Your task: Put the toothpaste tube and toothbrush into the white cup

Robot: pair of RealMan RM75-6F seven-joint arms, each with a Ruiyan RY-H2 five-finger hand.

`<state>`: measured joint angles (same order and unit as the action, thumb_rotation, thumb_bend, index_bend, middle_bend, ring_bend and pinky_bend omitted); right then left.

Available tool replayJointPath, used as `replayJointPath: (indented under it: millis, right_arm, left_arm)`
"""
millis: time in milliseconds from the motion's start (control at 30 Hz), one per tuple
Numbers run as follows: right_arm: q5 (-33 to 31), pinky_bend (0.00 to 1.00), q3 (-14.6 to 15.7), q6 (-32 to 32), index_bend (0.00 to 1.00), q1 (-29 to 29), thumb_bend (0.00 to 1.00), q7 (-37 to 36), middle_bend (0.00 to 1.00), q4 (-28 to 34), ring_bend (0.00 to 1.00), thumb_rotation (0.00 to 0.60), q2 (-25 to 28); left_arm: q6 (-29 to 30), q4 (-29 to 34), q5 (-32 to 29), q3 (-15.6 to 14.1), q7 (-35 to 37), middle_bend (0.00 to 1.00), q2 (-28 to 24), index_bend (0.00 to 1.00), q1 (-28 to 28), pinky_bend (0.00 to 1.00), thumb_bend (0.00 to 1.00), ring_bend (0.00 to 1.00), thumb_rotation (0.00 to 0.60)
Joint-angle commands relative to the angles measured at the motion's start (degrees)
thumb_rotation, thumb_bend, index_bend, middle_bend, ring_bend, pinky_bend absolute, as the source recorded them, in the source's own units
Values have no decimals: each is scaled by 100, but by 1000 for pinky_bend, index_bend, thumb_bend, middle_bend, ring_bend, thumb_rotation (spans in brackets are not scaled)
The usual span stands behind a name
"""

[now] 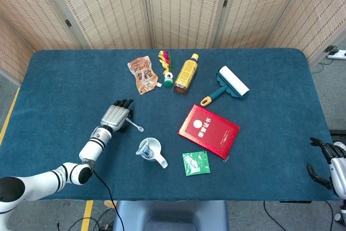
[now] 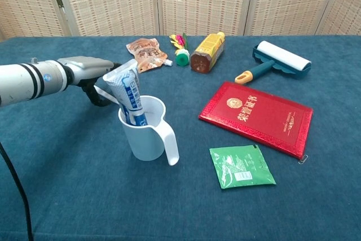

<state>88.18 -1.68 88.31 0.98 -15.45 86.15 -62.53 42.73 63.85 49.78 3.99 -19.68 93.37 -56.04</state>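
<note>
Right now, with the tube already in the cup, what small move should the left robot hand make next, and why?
Probably carry the toothbrush a little toward the white cup and tip its head down over the rim. The left robot hand holds it beside the cup, and the toothpaste tube already stands inside, leaning left.

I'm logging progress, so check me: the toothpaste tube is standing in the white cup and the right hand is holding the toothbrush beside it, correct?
Not quite: the left hand, not the right, holds the toothbrush, as the head view shows. The right hand hovers by the table's right edge holding nothing. The rest is right: the toothpaste tube stands in the white cup.
</note>
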Motion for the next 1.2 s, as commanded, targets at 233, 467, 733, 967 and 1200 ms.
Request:
replayJointPath:
  millis: [233, 467, 733, 967, 1200]
  right_arm:
    - [-28, 238, 8, 23, 174, 38, 309, 12, 280, 23, 238, 600, 16]
    - [-44, 238, 11, 15, 174, 49, 309, 21, 280, 19, 238, 600, 13]
    - [-74, 238, 10, -10, 174, 57, 309, 5, 280, -14, 238, 600, 2]
    - [-80, 238, 5, -13, 174, 60, 309, -4, 280, -23, 238, 600, -4]
    - [-85, 238, -1, -6, 174, 68, 309, 6, 280, -12, 238, 600, 1]
  left_arm:
    - [21, -601, 319, 41, 25, 54, 353, 455, 141, 136, 422, 0, 600]
    - [-86, -994, 434, 189, 124, 54, 584, 466, 164, 136, 422, 0, 600]
    - [-111, -1379, 630, 305, 254, 69, 795, 510, 209, 136, 422, 0, 600]
    - [-204, -1583, 732, 395, 299, 71, 914, 539, 225, 136, 422, 0, 600]
    - [-242, -1671, 793, 504, 367, 81, 985, 567, 265, 136, 422, 0, 600]
